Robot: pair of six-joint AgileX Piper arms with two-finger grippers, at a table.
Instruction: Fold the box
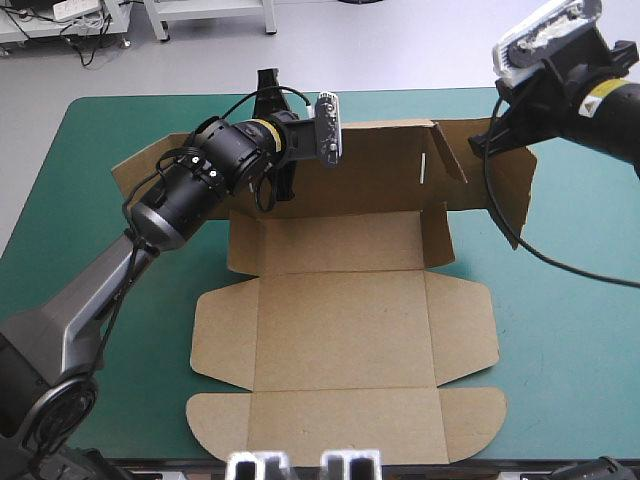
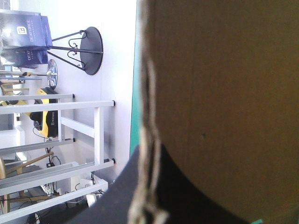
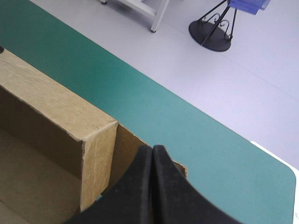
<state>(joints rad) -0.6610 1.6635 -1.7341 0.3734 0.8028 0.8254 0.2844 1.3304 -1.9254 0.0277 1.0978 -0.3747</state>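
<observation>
The brown box (image 1: 340,330) lies as a cut sheet in the middle of the teal-green cover, its base, front panels and rounded front flaps flat. Its long far wall (image 1: 380,165) stands raised. My left gripper (image 1: 270,100) is at that wall's top edge, left of centre. In the left wrist view the left gripper (image 2: 147,156) is shut on the board (image 2: 224,93), whose edge runs between the black fingers. My right gripper (image 1: 490,140) is at the far right corner, by the raised end flap (image 1: 515,190). In the right wrist view the right gripper (image 3: 153,151) is shut on nothing beside the box corner (image 3: 98,154).
Bare teal-green cover (image 1: 560,330) lies on both sides of the sheet. The front flaps (image 1: 345,425) reach close to the table's near edge. The far edge (image 1: 400,95) runs just behind the raised wall, with floor beyond.
</observation>
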